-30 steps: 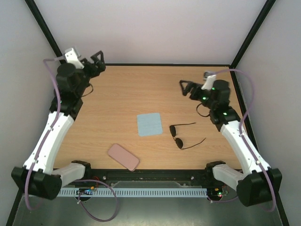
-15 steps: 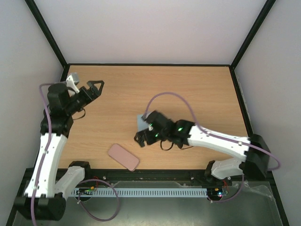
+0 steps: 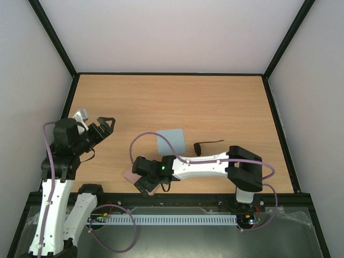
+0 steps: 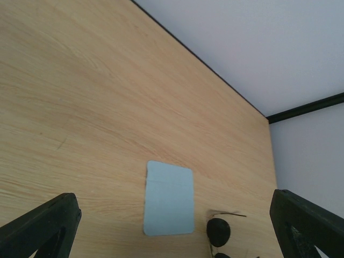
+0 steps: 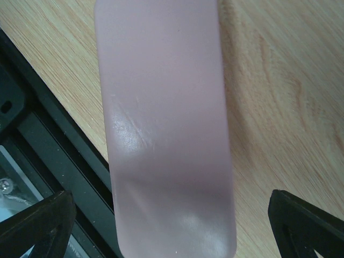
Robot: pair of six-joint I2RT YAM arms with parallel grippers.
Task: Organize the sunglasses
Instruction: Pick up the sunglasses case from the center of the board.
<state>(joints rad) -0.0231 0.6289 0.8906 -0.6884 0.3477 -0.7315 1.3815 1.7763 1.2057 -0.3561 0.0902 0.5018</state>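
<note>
The sunglasses [image 3: 202,145] lie on the table right of centre. One dark lens and a thin temple arm show, and my right arm hides the rest. The left wrist view shows a lens [image 4: 218,231] at the bottom edge. My right gripper [image 3: 143,183] is open, low over the pink case [image 3: 128,173] by the near edge. In the right wrist view the case [image 5: 166,134] fills the space between the two fingertips [image 5: 45,223], which stand wide apart. My left gripper [image 3: 105,123] is open and empty, held above the table's left side.
A light blue cloth [image 3: 171,141] lies flat at the middle of the table, also in the left wrist view [image 4: 169,199], just left of the sunglasses. The black front rail [image 5: 48,161] runs close beside the case. Black frame posts stand at the table's corners.
</note>
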